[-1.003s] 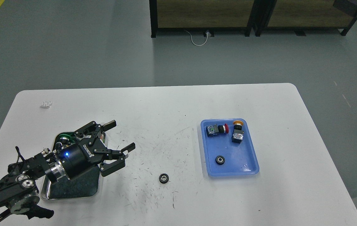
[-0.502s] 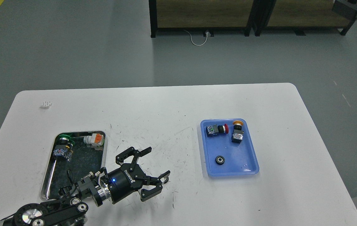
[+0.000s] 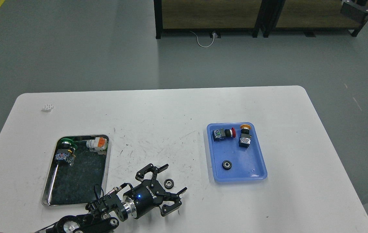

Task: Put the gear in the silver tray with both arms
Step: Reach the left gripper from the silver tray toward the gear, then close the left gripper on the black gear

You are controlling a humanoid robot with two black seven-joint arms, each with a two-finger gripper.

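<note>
Presently, head view: left pincer spread wide around the gear on the bench, bracketing it for a grasp; silver tray well apart to its left; right arm partly seen at the top right corner

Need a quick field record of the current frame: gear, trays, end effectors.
gear on table: loose, between the open fingers of the left end effector
silver tray: holds green button switch and orange-white part; no gear in it
blue tray: two button switches, one small black wheel
right end effector: partly in view at the top right corner
</note>
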